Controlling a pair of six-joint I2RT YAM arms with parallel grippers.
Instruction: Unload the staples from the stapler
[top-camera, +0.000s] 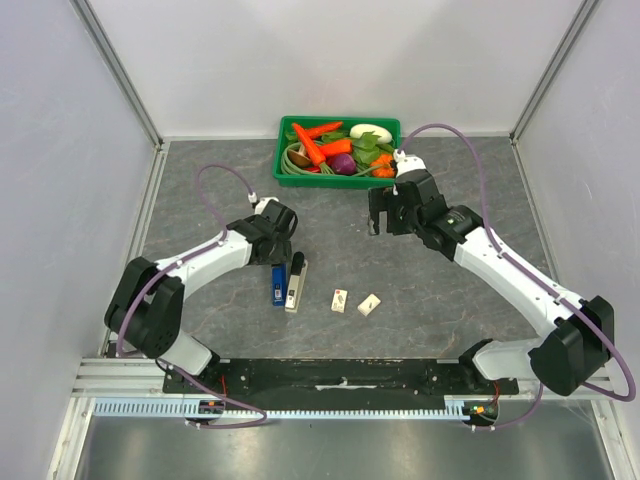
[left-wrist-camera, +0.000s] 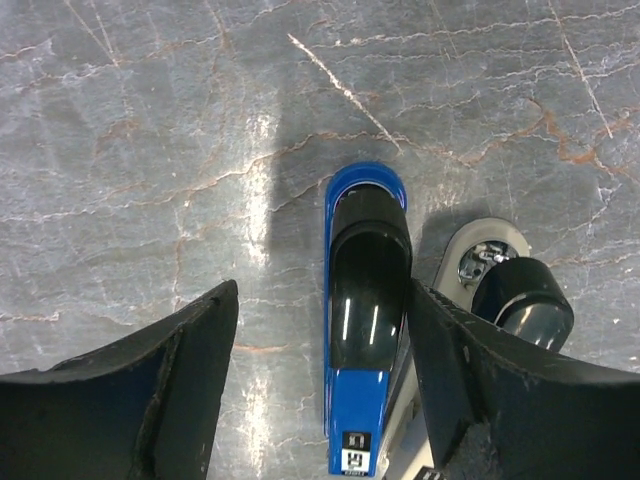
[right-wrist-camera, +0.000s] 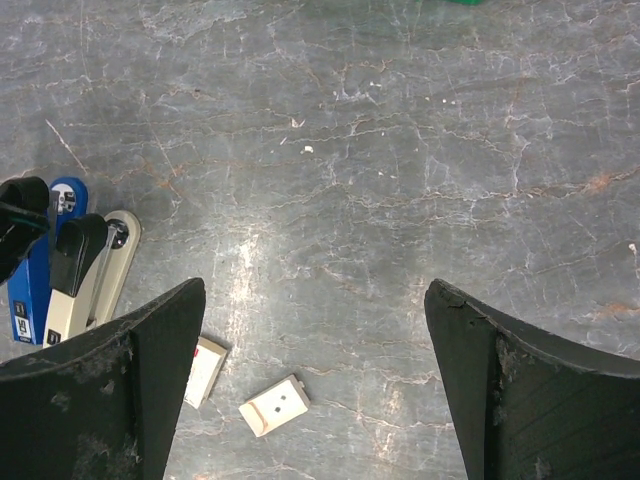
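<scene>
The cream-white stapler (top-camera: 297, 285) lies flat on the grey stone-patterned bench (top-camera: 420, 310), left of centre and toward the near edge, with its length running near to far. It has a black top part. A blue stapler (top-camera: 277, 284) lies just beside it on the left, in the same direction. Whether the two touch cannot be told.

The left hand (top-camera: 284, 252) hangs above the far ends of the two staplers, closing, with its fingers still well apart. In the left wrist view the blue stapler (left-wrist-camera: 365, 300) sits in the gap between the fingers (left-wrist-camera: 150, 390). Bare bench shows on one side of it, and the other finger comes close on the other side. The cream-white stapler (left-wrist-camera: 515, 295) lies outside that gap, partly hidden behind the finger on that side. The hand holds nothing.

The right hand (top-camera: 385, 215) is well apart from the staplers, over the middle of the bench and just near of the basket (top-camera: 340, 120). It is released, fingers wide and empty. Its wrist view looks down on bare bench between the fingers (right-wrist-camera: 530, 390), with the cream-white stapler (right-wrist-camera: 85, 280) and the blue one (right-wrist-camera: 40, 265) at the left edge.

Two small pale boxes (top-camera: 340, 300) (top-camera: 369, 304) lie to the right of the staplers, near each other but apart. A green basket sits at the far edge, filled with vegetables (top-camera: 335, 147).
</scene>
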